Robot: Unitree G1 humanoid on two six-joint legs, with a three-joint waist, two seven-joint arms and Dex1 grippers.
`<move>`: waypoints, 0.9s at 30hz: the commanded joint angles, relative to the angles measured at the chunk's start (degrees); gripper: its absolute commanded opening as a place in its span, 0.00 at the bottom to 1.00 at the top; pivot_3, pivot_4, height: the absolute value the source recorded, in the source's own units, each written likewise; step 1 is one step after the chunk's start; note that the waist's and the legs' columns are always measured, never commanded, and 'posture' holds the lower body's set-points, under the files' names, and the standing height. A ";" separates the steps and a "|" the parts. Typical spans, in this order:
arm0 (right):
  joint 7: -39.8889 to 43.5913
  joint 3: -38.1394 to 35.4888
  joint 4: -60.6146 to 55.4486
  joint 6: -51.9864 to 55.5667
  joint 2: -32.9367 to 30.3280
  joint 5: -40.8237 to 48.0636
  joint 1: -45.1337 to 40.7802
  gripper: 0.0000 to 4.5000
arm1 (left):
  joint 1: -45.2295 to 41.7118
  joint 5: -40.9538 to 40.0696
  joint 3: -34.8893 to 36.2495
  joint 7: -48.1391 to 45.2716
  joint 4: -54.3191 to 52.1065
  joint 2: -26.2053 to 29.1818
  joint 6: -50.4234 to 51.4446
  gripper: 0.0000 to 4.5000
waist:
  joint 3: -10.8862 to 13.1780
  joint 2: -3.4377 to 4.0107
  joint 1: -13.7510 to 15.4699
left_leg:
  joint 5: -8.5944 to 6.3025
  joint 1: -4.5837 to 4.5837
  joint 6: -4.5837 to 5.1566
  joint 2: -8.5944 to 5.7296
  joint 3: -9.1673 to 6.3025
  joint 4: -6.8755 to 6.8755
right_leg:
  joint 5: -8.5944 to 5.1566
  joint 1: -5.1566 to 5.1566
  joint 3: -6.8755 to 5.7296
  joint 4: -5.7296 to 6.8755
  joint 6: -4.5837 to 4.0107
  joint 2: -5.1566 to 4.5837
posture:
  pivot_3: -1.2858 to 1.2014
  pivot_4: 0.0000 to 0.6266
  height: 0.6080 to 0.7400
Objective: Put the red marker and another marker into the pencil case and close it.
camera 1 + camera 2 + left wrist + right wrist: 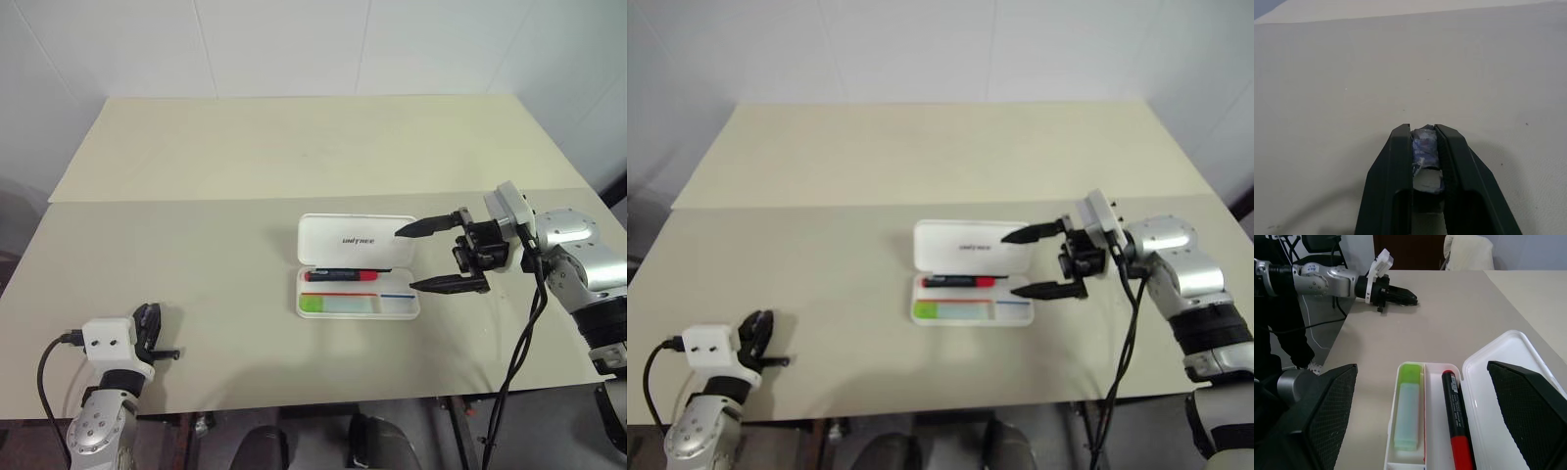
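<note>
The pencil case (356, 238) lies open at mid-table, its lettered lid flat behind the tray. In the tray's back compartment lies the red marker (341, 276). The green-capped pale marker (338, 305) lies in the front compartment. My right gripper (405, 259) hovers at the case's right end, open and empty, one finger by the lid and one by the tray. The right wrist view looks between its fingers at the red marker (1457, 431) and green-capped marker (1408, 411). My left gripper (165, 345) rests far left near the front edge, shut on a small blue-and-white thing; its fingers (1400, 161) stand close together.
The beige table (225, 264) has a seam across it behind the case, with a second board (294, 147) beyond against the white wall. A black cable (519, 362) hangs from my right arm at the front right corner.
</note>
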 commanded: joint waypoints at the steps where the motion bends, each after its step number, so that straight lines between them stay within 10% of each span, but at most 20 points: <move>1: 3.99 -2.60 2.11 -2.06 -0.90 -1.02 -1.07 1.00 | -5.64 -5.00 -2.24 -5.51 -7.86 4.93 2.46 0.09 | 0.01 -0.04 0.04 | 0.00 -0.04 0.00 0.01 0.02 0.07 | 0.00 0.03 -0.07 0.03 -0.01 0.01 | 0.52 0.24 1.00; 14: 3.04 -12.78 1.31 -1.66 -1.39 -4.99 5.55 1.00 | -20.18 -11.85 -12.29 -25.46 -9.01 18.80 6.05 0.09 | 0.07 0.04 -0.02 | 0.00 -0.01 -0.05 0.06 0.26 -0.05 | 0.01 0.05 -0.43 -0.11 -0.05 0.25 | 0.52 0.24 1.00; 27: -1.11 -27.82 -6.82 0.70 -4.19 -7.39 20.28 1.00 | -37.31 -9.61 -27.44 -37.11 3.70 16.06 5.59 0.09 | 0.09 0.02 -0.32 | 0.01 0.03 -0.06 0.06 0.28 0.11 | 0.02 0.16 -0.34 -0.14 -0.04 0.36 | 0.52 0.24 1.00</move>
